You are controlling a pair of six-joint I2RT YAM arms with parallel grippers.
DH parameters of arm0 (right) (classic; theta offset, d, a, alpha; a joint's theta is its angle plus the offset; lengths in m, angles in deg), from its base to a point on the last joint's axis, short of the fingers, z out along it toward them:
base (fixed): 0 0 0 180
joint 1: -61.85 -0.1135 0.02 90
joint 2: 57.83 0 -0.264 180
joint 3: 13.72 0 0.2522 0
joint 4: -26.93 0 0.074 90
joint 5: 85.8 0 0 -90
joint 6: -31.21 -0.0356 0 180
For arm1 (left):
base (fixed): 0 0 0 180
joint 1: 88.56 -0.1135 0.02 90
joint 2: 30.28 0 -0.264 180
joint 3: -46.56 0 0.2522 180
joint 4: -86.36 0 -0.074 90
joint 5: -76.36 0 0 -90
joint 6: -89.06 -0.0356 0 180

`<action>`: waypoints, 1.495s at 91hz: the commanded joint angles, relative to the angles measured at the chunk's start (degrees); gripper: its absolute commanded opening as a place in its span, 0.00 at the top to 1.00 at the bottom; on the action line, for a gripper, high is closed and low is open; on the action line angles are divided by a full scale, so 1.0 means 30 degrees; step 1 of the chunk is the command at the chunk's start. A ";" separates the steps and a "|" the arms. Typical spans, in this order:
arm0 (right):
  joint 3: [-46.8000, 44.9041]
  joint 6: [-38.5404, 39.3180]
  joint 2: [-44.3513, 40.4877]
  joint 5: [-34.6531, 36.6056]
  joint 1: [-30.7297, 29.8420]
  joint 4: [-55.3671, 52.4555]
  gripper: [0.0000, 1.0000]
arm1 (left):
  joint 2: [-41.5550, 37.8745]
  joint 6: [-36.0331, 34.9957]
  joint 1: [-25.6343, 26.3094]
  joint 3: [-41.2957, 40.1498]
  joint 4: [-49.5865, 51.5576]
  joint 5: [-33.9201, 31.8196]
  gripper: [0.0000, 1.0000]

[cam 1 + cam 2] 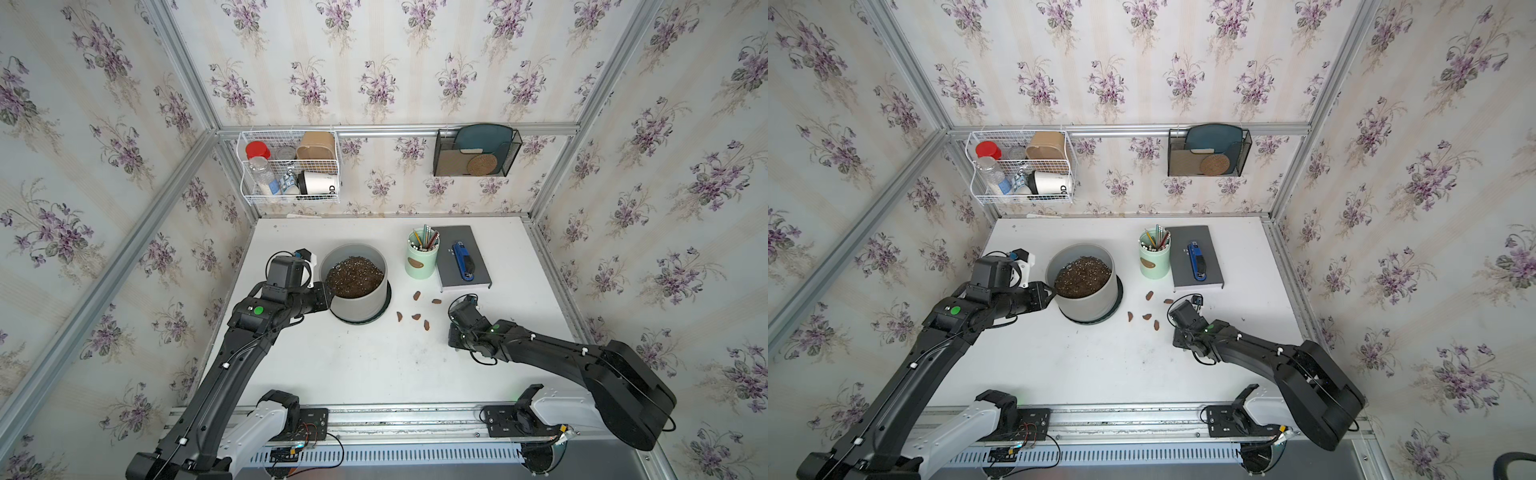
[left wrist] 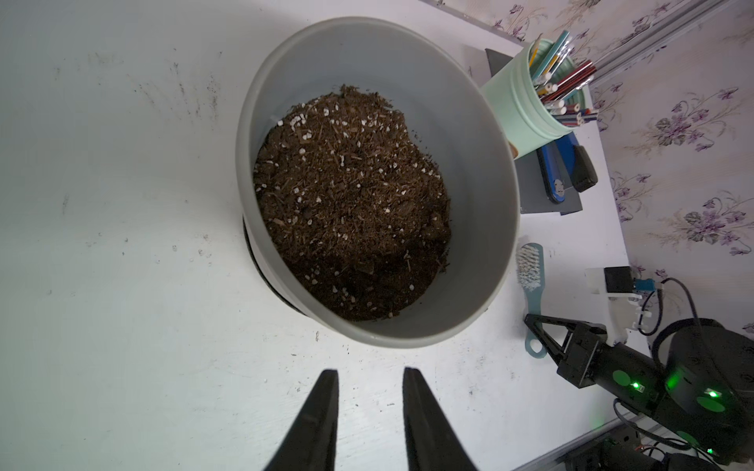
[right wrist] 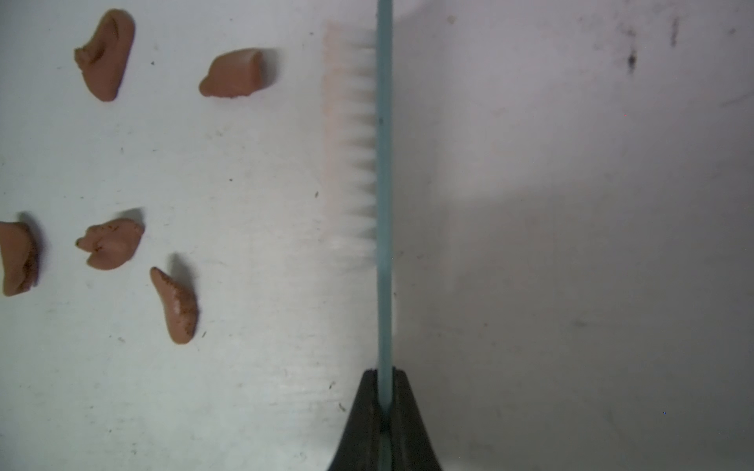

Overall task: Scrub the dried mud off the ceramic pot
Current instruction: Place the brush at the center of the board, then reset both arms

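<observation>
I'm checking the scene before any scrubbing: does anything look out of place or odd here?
Yes. Five dried mud blobs lie loose on the table to the right of the ceramic pot, and none shows on its visible wall. The right pincer holds the brush beside them, away from the pot.

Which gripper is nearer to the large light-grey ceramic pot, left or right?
Left. The left gripper is open, close beside the light-grey ceramic pot. The right gripper, shut on a blue-handled brush, is farther off, beyond the reddish-brown mud blobs.
</observation>
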 commanded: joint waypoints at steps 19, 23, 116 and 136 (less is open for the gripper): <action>0.0721 -0.0217 0.0216 0.1709 0.0021 -0.4437 0.97 | -0.0443 0.0194 -0.0007 0.0491 -0.0615 0.0039 0.68; 0.0688 -0.0097 0.0199 0.1528 0.0009 -0.4338 0.95 | -0.0530 0.0198 -0.0013 0.0411 -0.0673 -0.0007 0.68; 0.2973 0.3663 -0.8989 0.7149 -0.0441 -0.0581 0.00 | -0.0476 -0.5446 -0.0060 -0.0022 -0.6391 -1.1699 0.35; 0.2883 0.5582 -0.6460 1.2699 0.0807 0.2050 0.00 | 0.3584 -0.7438 -0.1350 -0.4586 -1.5872 -1.6550 0.29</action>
